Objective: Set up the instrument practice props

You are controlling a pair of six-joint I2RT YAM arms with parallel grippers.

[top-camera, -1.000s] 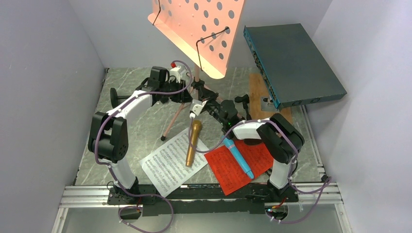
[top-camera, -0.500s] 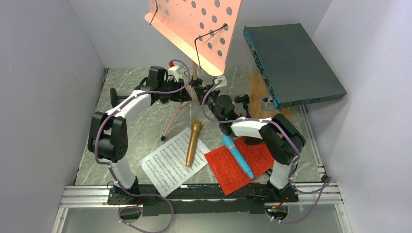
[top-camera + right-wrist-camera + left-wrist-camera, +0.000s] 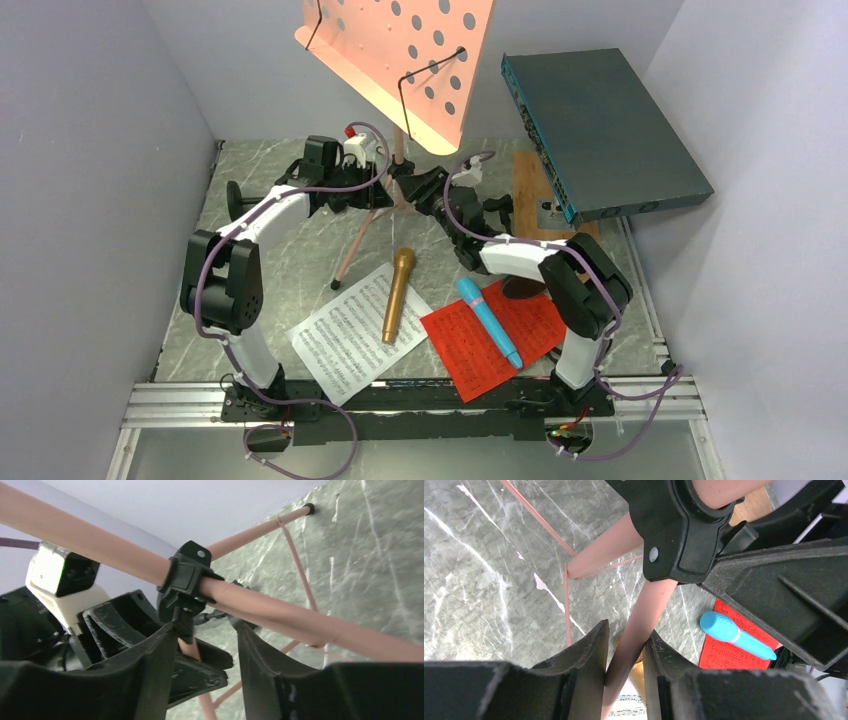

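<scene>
The pink hole-punched music desk [image 3: 400, 50] stands tilted at the back on its tripod legs [image 3: 352, 245]. My left gripper [image 3: 392, 190] is shut on one pink leg [image 3: 639, 625] just below the black hub clamp [image 3: 679, 535]. My right gripper [image 3: 428, 186] is open, its jaws either side of the clamp's knob [image 3: 182, 622], close to the left gripper. The gold microphone [image 3: 398, 295] lies on the white page [image 3: 340, 345]. The blue microphone [image 3: 490, 322] lies on the red page [image 3: 465, 350]. A black round-based pole [image 3: 235, 197] lies at the left behind my left arm.
The dark-teal box [image 3: 600, 130] leans at the back right above the wooden board [image 3: 530, 190]. Grey walls close in both sides. The metal rail [image 3: 420, 395] runs along the near edge.
My right gripper has turned by the stand's hub clamp. The music desk has shifted slightly up and left. The left gripper keeps its hold.
</scene>
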